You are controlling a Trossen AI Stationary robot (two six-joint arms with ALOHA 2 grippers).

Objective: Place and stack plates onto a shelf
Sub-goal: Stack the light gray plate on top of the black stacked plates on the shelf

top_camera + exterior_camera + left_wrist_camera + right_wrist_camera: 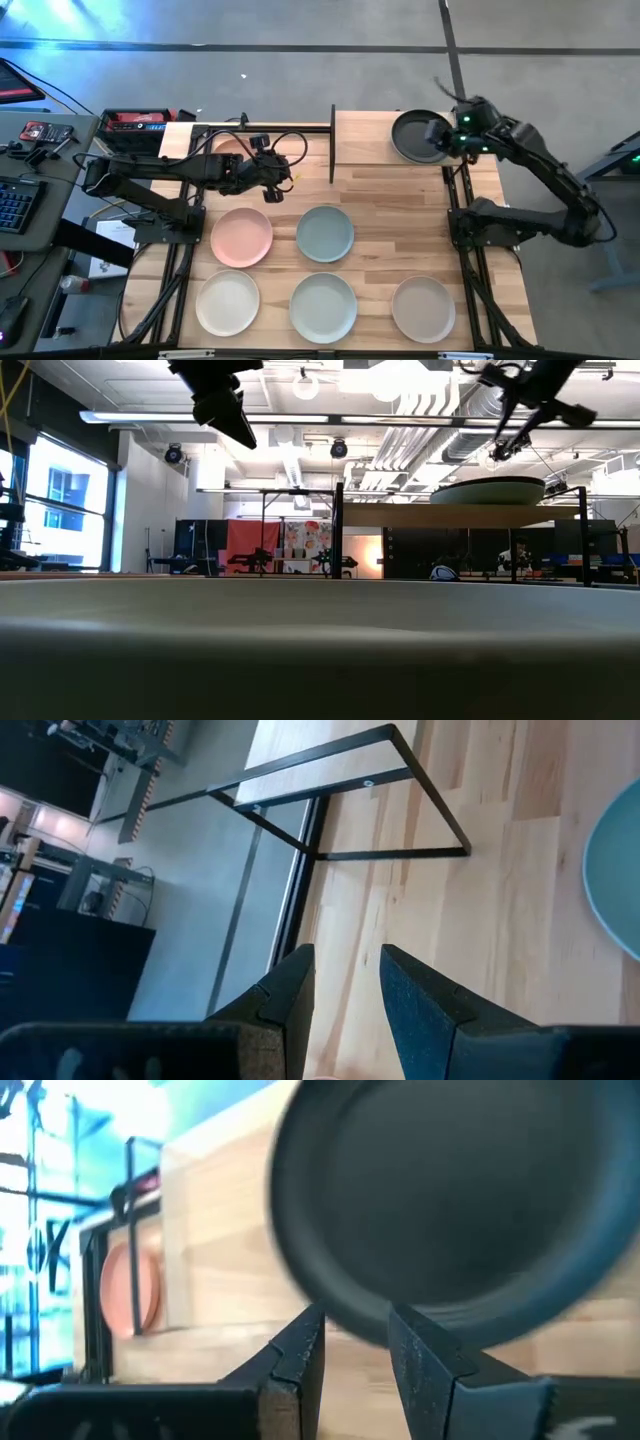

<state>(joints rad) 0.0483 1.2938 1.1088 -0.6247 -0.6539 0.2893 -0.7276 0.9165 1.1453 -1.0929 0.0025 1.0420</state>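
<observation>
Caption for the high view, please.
Right gripper at black plate on the shelf; six plates wait on the table.

black plate [450,1200] blurred and cropped, pale plate [615,870] cut off, peach plate [228,146] half hidden

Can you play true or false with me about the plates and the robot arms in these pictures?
1. A black plate sits on the shelf. True.
2. The right gripper is by the black plate's edge. True; its fingers stand apart with the rim just ahead of them.
3. The left gripper is carrying a plate. False; it is open and empty, above the table.
4. Five plates lie in two rows on the near part of the table. True: a pink plate and a blue-green one behind, three more in front.
5. The shelf has three plates stacked on it. False; only the black one shows there.
</observation>
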